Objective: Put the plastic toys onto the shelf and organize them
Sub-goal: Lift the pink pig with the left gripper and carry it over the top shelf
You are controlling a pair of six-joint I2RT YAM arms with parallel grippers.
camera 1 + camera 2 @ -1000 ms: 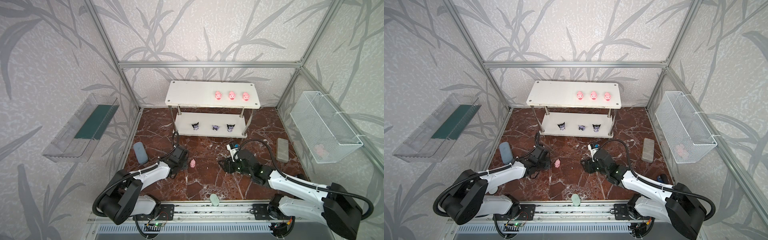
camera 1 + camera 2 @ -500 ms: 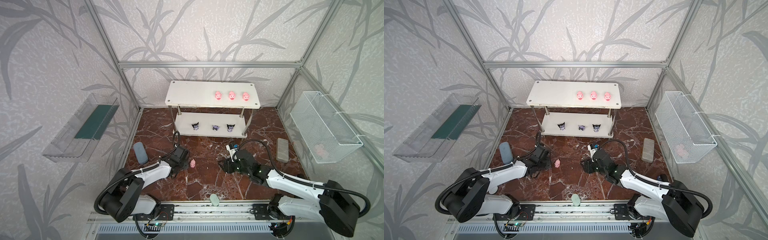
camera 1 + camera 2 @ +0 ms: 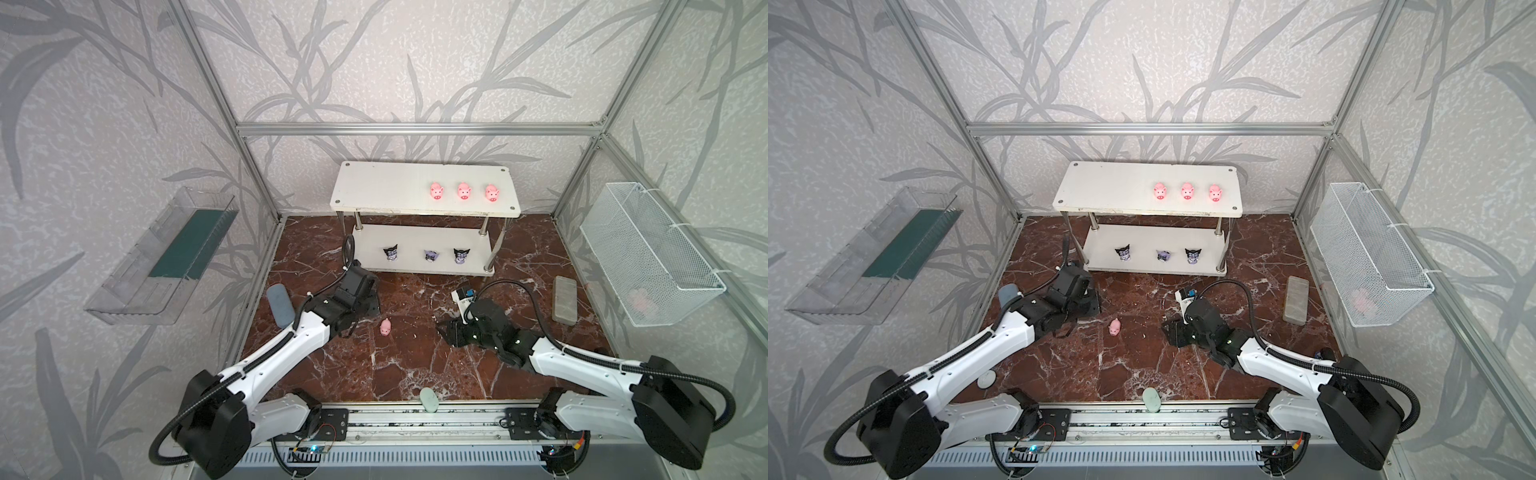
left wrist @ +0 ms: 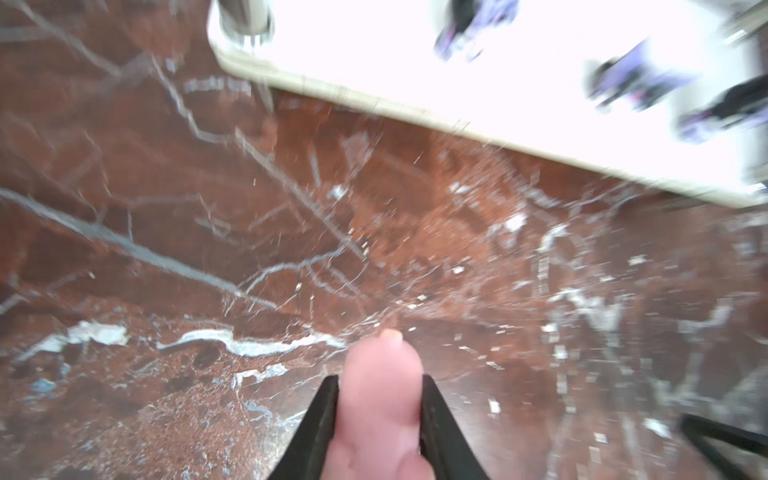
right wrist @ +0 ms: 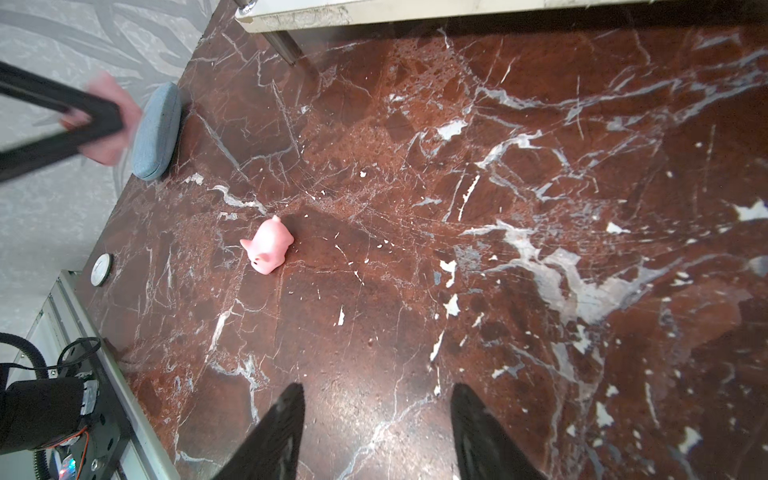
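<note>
Clenching a pink pig (image 4: pixel 380 359), the left tool (image 4: pixel 379 384) next needs lifting to the shelf (image 3: pixel 386 187), while the right tool (image 5: pixel 376 399) gapes empty above the desk (image 5: pixel 415 299)

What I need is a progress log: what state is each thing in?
Left end effector: shut on the held pig.
Right end effector: open, empty.
Floor pig: lying tipped over.
Top-board pigs: upright, in a row.
Black-and-purple figurines: in a row on lower board.
</note>
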